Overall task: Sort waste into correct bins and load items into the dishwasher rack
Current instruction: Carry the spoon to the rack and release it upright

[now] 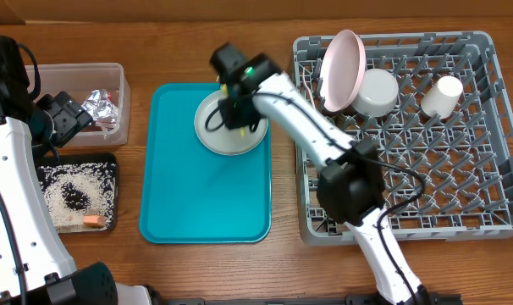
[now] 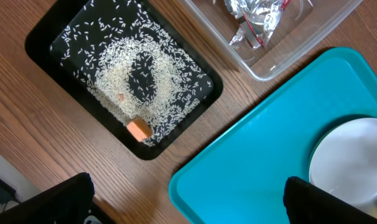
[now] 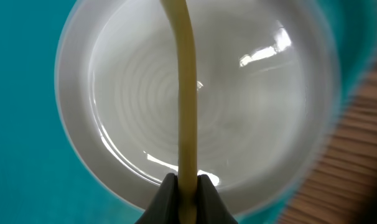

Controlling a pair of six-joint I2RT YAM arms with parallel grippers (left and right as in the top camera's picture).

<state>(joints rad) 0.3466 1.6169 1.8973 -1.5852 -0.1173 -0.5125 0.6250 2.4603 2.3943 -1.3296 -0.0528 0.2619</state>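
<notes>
Overhead view of a wooden table. In the centre, the right gripper [image 1: 237, 110] hangs over a pale grey-green plate [image 1: 218, 140] that lies on the upper part of a teal tray [image 1: 206, 199]. Its wrist view shows the jaws pinched together on the thin handle of a yellow fork [image 3: 186, 93]. The fork runs straight up the frame across the plate, probably gripped so it can be lifted clear.

The dishwasher rack [image 1: 426, 169] fills the right side and holds an upright plate [image 1: 345, 63], a white bowl [image 1: 377, 93] and a white cup [image 1: 441, 95].

At far left, the left gripper [image 2: 191, 200] is spread wide and empty. It sits beside the black tray [image 2: 34, 42] of rice [image 2: 114, 68] and the clear tub [image 2: 300, 43] holding foil [image 2: 254, 18], seemingly parked out of the way.
</notes>
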